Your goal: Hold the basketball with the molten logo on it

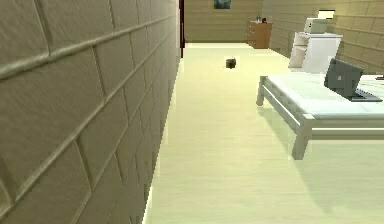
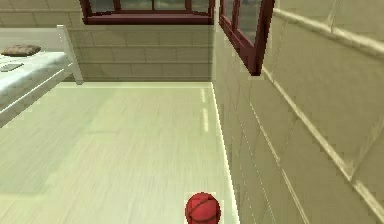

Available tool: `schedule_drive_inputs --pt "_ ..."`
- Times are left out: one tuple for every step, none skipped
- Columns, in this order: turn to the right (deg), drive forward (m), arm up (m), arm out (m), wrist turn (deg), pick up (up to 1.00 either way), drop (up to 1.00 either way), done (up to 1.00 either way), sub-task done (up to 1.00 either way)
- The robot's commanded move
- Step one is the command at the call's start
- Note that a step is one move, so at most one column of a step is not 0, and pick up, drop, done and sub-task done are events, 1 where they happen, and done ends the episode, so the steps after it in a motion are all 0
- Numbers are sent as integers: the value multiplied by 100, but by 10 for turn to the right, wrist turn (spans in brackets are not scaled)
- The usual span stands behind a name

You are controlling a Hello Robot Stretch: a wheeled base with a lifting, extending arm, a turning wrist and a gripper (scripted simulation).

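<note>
A red-orange ball [image 2: 202, 208] with dark seam lines, shaped like a basketball, lies on the pale floor at the bottom of the arm side view, close to the foot of the brick wall [image 2: 300, 130]. I cannot make out any logo on it.
In the forward view a brick wall [image 1: 80, 110] runs along the left. A white bed [image 1: 320, 100] with an open laptop [image 1: 345, 78] stands right, a small dark object [image 1: 231, 63] lies on the far floor, a wooden cabinet [image 1: 260, 34] at the back. Dark-framed windows [image 2: 245, 35] line the arm side view's walls, and a bed [image 2: 30, 70] stands at the left.
</note>
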Motion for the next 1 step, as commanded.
schedule_drive_inputs --pt "0 0 0 0 0 100 0 0 0"
